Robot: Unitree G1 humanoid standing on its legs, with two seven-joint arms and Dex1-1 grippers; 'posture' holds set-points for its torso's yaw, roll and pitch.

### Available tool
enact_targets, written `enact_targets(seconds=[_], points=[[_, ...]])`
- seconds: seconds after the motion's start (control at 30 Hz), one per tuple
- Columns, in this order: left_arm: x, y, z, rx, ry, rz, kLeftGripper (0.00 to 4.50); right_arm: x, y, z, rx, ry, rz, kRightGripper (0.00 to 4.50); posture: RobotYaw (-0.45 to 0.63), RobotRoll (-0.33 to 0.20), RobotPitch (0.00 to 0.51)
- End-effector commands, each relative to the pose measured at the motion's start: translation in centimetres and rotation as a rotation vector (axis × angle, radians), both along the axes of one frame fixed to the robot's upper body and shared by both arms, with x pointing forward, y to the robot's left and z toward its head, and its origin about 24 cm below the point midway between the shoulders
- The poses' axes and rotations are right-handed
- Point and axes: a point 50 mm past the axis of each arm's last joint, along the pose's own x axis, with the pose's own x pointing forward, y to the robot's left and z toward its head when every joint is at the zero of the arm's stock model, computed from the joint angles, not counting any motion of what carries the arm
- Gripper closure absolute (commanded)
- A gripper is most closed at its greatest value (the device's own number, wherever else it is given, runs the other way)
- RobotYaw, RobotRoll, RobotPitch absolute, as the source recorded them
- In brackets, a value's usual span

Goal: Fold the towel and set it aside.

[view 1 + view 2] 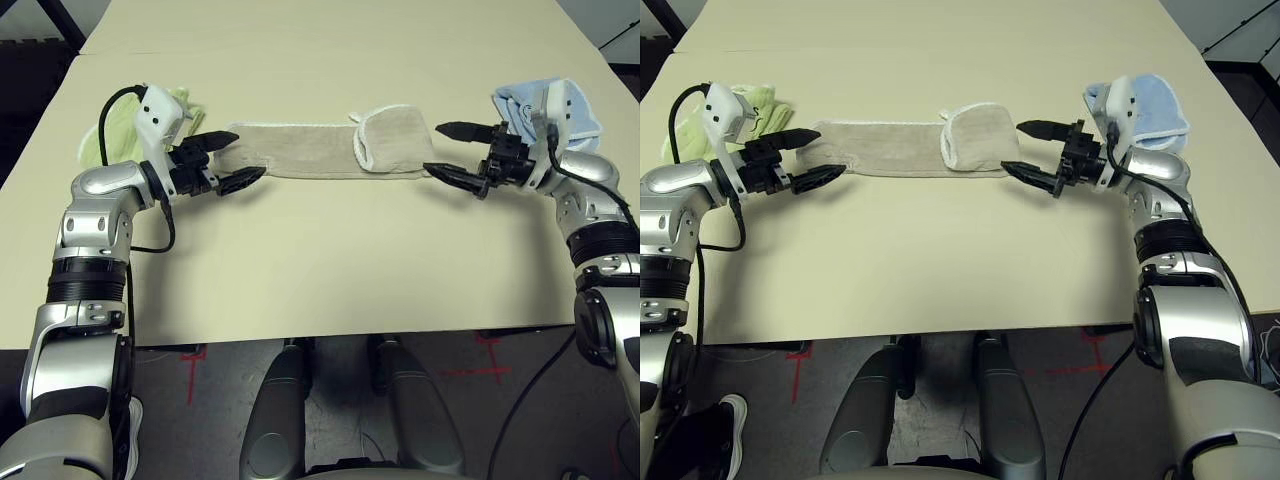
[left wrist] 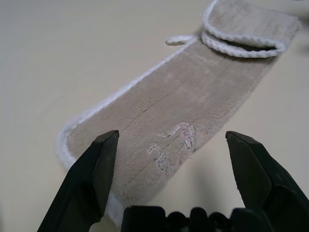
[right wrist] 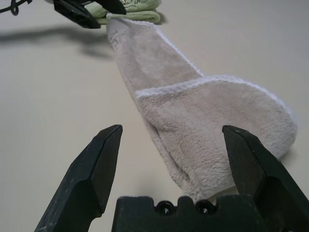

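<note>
The beige towel (image 1: 300, 152) with white trim lies as a long narrow strip across the table, its right end folded back over itself into a flap (image 1: 390, 138). A faint embroidered logo (image 2: 176, 145) shows near its left end. My left gripper (image 1: 230, 160) stands open at the towel's left end, its fingers (image 2: 91, 179) on either side of the corner, holding nothing. Just beyond the folded right end my right gripper (image 1: 452, 152) hovers open and empty, with the fold (image 3: 212, 130) lying between its fingers (image 3: 91, 179) in the right wrist view.
A light green towel (image 1: 120, 125) lies bunched behind my left wrist. Behind my right wrist sits a light blue towel (image 1: 575, 105). The tan table top (image 1: 320, 260) stretches bare in front of the towel down to the near edge.
</note>
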Motion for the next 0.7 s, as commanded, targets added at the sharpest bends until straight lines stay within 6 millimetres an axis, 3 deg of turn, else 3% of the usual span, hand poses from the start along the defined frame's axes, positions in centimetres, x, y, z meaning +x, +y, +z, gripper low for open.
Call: enact_targets(seconds=[0.03,0.47,0.7], points=[[-0.4,0.3,0.1,-0.092,0.035,0.052,0.00,-0.4,-0.5,-0.1,-0.080,0.005,0.044,0.03,0.05,0.000,0.247],[-3.2,1.6,2.3,-0.157,0.392,-0.009,0.00,-0.1,0.6,-0.2,-0.144,-0.008,0.106,0.03,0.10,0.000,0.255],[-2.8,2.0,1.8,-0.211,0.496,0.044,0.00,-0.1,1.2,-0.4,-0.124,-0.011,0.120,0.03,0.09,0.000,0.248]])
